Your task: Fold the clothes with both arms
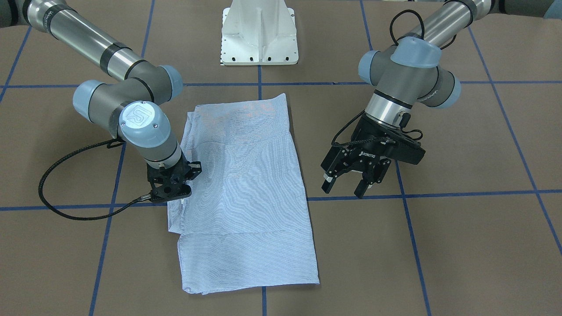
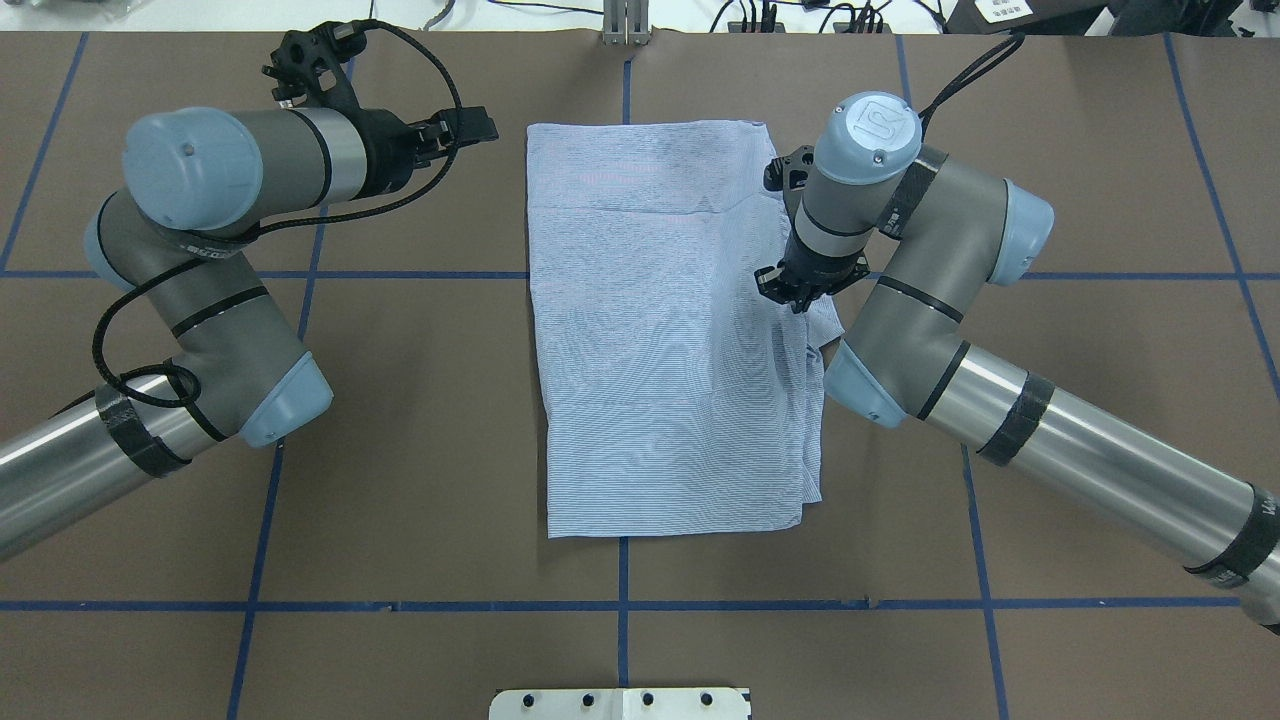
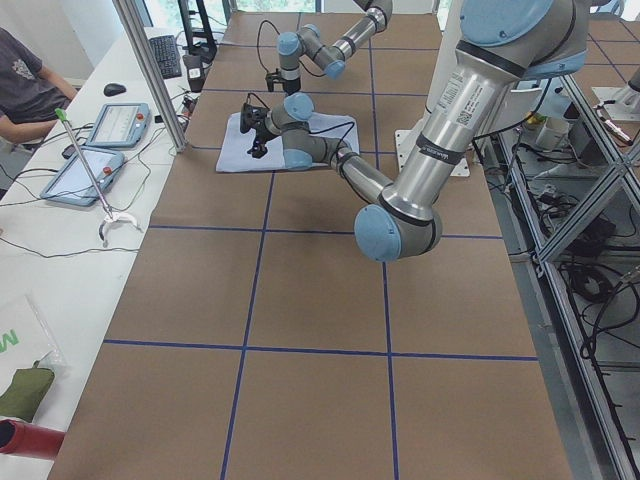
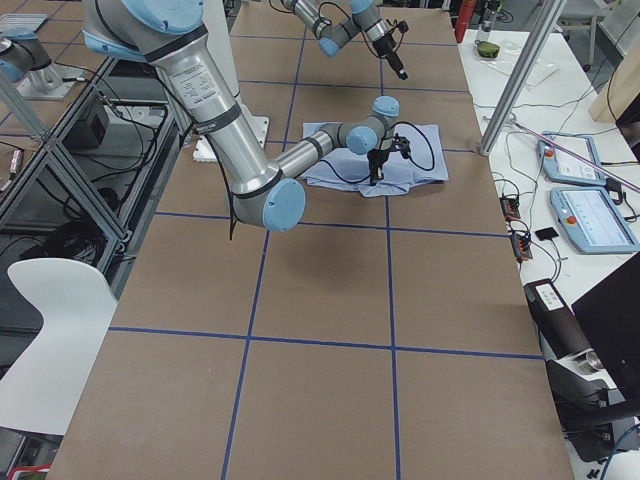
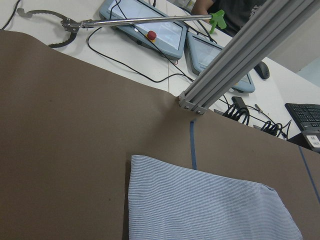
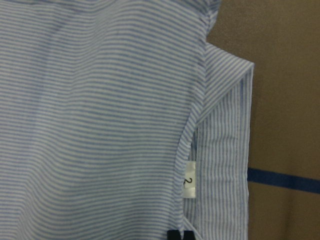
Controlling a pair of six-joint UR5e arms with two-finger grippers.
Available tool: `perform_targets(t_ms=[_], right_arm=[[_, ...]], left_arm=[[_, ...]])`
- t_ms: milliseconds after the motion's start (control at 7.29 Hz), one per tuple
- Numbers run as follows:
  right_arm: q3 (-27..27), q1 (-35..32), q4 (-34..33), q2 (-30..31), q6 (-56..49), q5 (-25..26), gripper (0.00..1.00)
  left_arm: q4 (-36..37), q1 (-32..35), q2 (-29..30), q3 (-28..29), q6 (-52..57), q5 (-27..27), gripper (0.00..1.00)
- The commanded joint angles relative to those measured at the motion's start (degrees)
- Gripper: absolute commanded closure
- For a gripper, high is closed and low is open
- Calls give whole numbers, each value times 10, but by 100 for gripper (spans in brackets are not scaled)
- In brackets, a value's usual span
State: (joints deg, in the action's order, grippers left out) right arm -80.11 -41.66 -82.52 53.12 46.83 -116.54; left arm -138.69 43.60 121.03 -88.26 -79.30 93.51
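Observation:
The light blue striped shirt [image 1: 250,184] [image 2: 670,350] lies folded into a tall rectangle in the middle of the table. My right gripper [image 1: 178,195] [image 2: 795,295] points straight down on the shirt's right edge, its fingertips closed together on the fabric. The right wrist view shows the collar [image 6: 225,125] and the small white neck label [image 6: 188,181] just ahead of those tips. My left gripper [image 1: 347,188] [image 2: 478,126] hangs open above bare table, beside the shirt's far left corner and clear of it. That corner of the shirt [image 5: 200,205] shows in the left wrist view.
The white pedestal base [image 1: 259,35] stands at the robot's side of the table. Blue tape lines [image 2: 620,605] cross the brown surface. Beyond the far edge are an aluminium post [image 5: 235,60], tablets [image 5: 160,30], a grabber tool [image 5: 125,21] and a seated person [image 3: 20,80].

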Motion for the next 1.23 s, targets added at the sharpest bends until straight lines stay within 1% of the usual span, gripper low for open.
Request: perform_targets(t_ms=[0,137,274,411,549,823,960,1097], right_arm=[[-1,0,2,0,2,-1,100],[-2,-1,2,0,-1,-9,100],[-9,-10,3,5,-4,-38,100],[-27,-16,3,19,-6,-46,100],[-43,-17,4,34,-7,-47,100],[-44,-23,5,34,-7,-47,100],[-44,-23,5,33,-7,-46,83],[-43,-23,8,32,-3,-43,2]], left_arm=[[0,0,1,-1,-1,0,0],[0,0,1,0,-1,0,0],[0,0,1,-1,-1,0,0],[0,0,2,-1,-1,0,0],[0,0,2,-1,-2,0,0],[0,-1,3,-2,-3,0,0],[0,-1,4,-2,-3,0,0],[0,-2,3,-3,-3,1,0]])
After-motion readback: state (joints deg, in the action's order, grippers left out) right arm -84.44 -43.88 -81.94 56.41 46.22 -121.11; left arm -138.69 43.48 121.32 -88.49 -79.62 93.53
